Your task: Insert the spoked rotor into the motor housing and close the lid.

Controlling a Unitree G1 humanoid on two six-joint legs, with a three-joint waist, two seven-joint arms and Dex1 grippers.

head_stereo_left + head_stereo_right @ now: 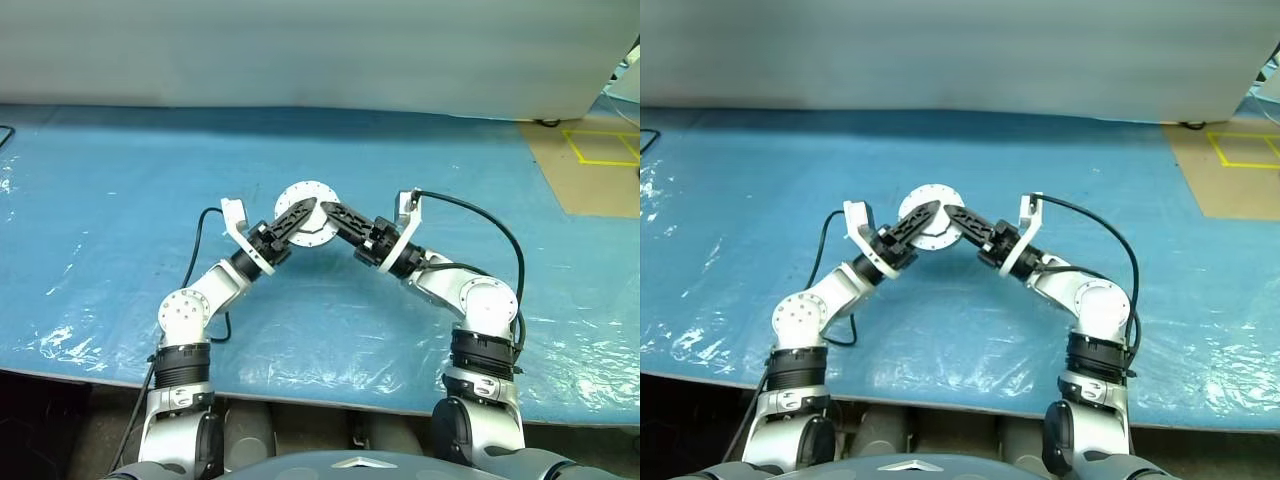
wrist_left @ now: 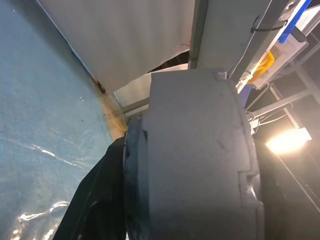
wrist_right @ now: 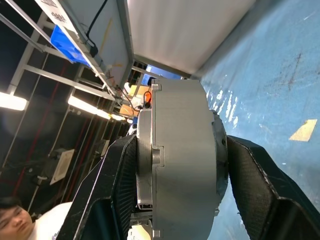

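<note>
The motor housing [image 1: 306,212], a thick round silver body, is held up above the blue table between both arms, its pale round face with a ring of small holes turned toward me. My right gripper [image 1: 328,210] is shut on it from the right; in the right wrist view its black fingers [image 3: 120,190] clamp the two flat faces of the housing [image 3: 182,160]. My left gripper [image 1: 296,216] is shut on it from the left, one finger [image 2: 95,200] pressed against the housing [image 2: 200,160]. The spoked rotor is hidden. I cannot tell the lid apart from the housing.
The table [image 1: 120,200] is covered in blue plastic sheeting and backed by a white wall. A brown patch of the table top with yellow tape marks [image 1: 600,150] lies at the far right. A person [image 3: 10,220] and shelving show in the right wrist view.
</note>
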